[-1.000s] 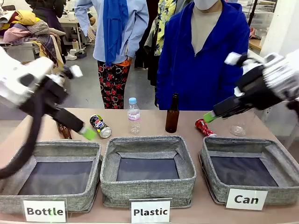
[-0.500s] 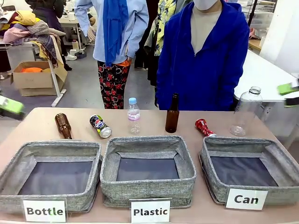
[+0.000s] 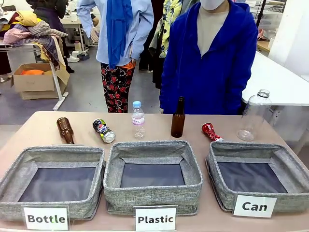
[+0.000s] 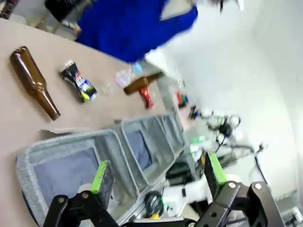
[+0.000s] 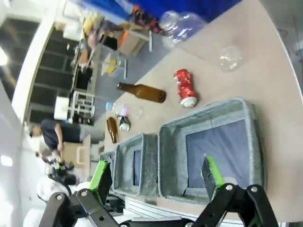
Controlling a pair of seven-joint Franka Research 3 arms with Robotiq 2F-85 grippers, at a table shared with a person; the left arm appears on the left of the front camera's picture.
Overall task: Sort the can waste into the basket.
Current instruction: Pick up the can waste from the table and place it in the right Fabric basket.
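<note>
Both wide open, nothing between the fingers: left gripper [image 4: 156, 169] and right gripper [image 5: 156, 172] drawn back clear of the baskets. Crushed red can [image 3: 211, 132] lies just beside the Can basket's far-left rim, between the upright brown bottle [image 3: 178, 118] and the clear plastic bottle [image 3: 253, 116]. Blue-black can [image 3: 104, 131] lies behind the gap between the Bottle basket and the Plastic basket [image 3: 152, 145].

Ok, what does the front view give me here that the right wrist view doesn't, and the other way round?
From the front: the name cards, readable as Bottle, Plastic, Can.
From the right wrist: the right hand, open, green pads wide apart.
Shared: the red can lying just behind the Can basket, the dark can lying further along, both on the table, plus the brown bottles and clear bottles.
</note>
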